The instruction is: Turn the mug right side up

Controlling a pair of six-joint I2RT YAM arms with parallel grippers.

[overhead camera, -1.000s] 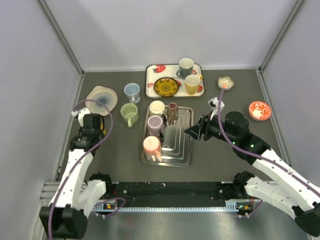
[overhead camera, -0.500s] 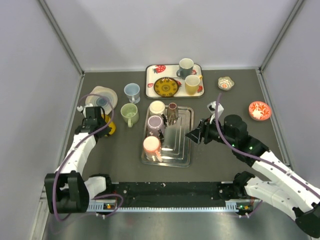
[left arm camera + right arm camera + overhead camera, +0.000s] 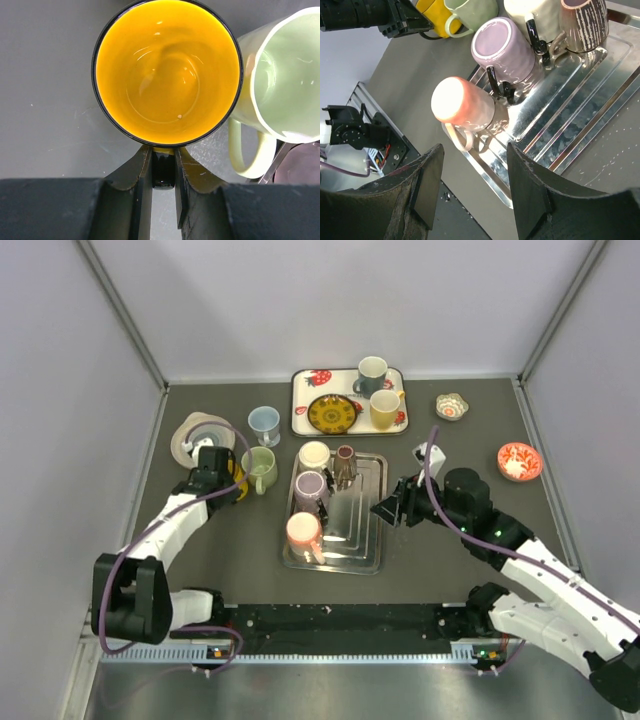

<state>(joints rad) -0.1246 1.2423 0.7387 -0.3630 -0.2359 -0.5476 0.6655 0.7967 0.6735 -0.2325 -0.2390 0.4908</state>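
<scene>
Mugs first: I count nine. Four stand in the metal tray (image 3: 365, 530) at centre: a cream mug (image 3: 314, 454), a brown striped mug (image 3: 345, 462), a lilac mug (image 3: 502, 47) and a pink mug (image 3: 462, 105), the last two bottom up. Two more, a grey mug (image 3: 371, 372) and a mustard mug (image 3: 385, 408), share the strawberry-print tray (image 3: 303, 420) at upper centre with one dark patterned plate (image 3: 332, 413). A pale blue mug (image 3: 264, 423) and a green mug (image 3: 285, 65) stand loose on the table (image 3: 420, 560).

The ninth is the yellow mug (image 3: 167, 75), black outside, at left of centre, mouth up, just beside the green mug. My left gripper (image 3: 162, 152) is clamped on its black handle (image 3: 163, 172).

I see two small bowls at the right, a pale bowl (image 3: 452, 406) and a red bowl (image 3: 519, 461), and one pale plate (image 3: 192, 430) at the left. My right gripper (image 3: 475, 150) hovers past the metal tray's right edge, jaws apart, holding nothing.
</scene>
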